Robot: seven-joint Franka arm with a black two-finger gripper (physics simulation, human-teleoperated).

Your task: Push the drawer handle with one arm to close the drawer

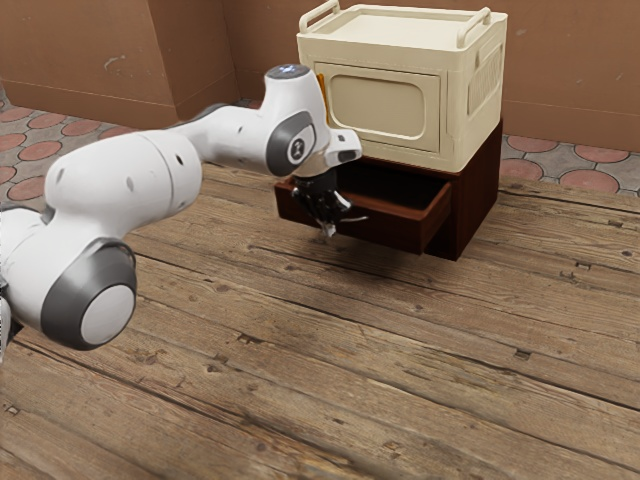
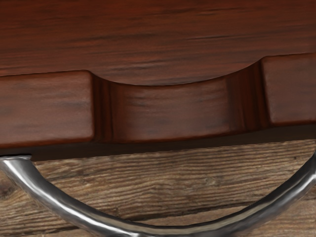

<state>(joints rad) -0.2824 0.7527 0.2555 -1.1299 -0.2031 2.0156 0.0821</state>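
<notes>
The handle (image 2: 197, 230) is smooth, polished metal with bright, glossy streaks. The drawer (image 1: 385, 230) is dark red-brown wood, fine-grained, with a soft satin sheen on its rounded edges; the cabinet (image 1: 477, 205) has the same dark wood look. The bench (image 1: 300, 350) is rough, matt planking, knotted and cracked. The box (image 1: 390, 30) looks like smooth cream plastic, faintly satin. The arm (image 1: 120, 180) has a smooth, slightly glossy white shell. The tool (image 1: 325, 203) is black, probably partly metal, though poorly seen.

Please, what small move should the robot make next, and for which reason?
Probably a gentle push of the pincer toward the cabinet: the drawer stands open, and the pincer is at its front, beside the curved metal handle.
</notes>
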